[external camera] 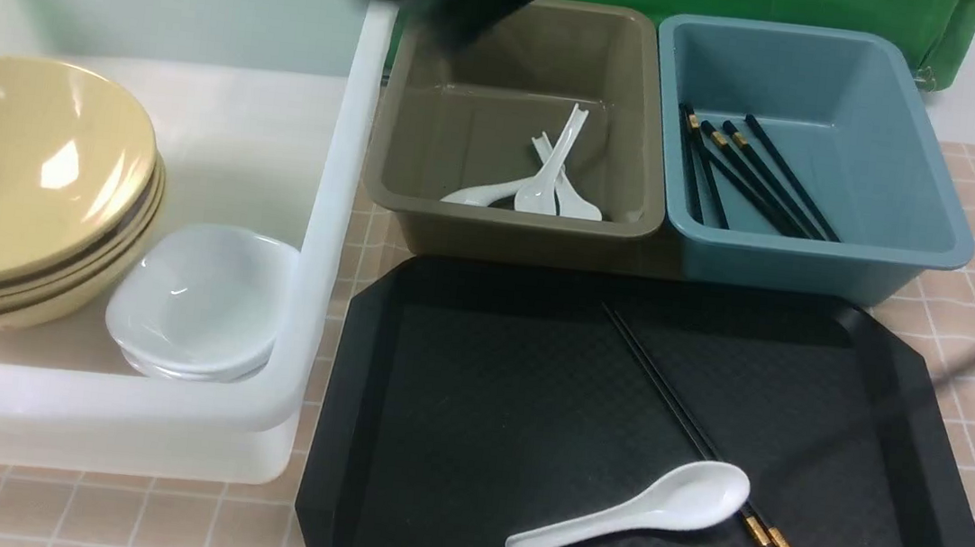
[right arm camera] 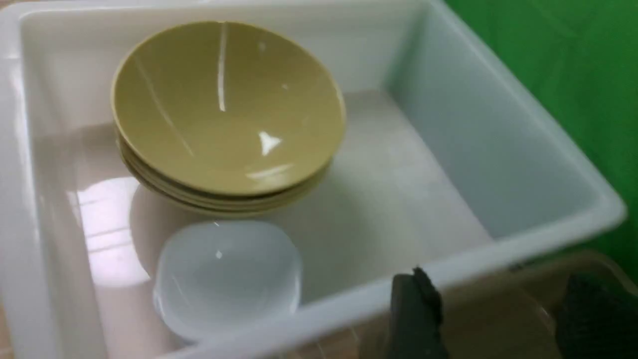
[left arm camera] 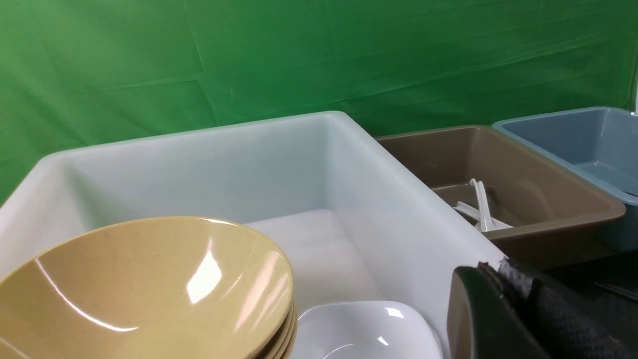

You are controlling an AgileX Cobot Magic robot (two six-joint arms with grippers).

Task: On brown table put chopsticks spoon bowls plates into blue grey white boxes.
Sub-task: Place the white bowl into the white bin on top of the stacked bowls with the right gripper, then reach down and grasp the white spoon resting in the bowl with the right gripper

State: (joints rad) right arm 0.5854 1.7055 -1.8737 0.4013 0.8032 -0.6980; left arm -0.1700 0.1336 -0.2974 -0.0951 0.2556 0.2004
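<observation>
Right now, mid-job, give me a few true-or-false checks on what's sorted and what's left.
1. One spoon lies on the black tray. True.
2. The blue box is empty. False: it holds chopsticks.
3. The bowls are stacked in the white tub. True.
4. The grey box stands on the tray. False: it stands behind it, holding spoons.
5. A chopstick pair lies on the tray too. True.

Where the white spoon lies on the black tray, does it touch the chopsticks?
Touching. The front view shows the scoop of the spoon lying over the chopsticks, which pass under its edge.
</observation>
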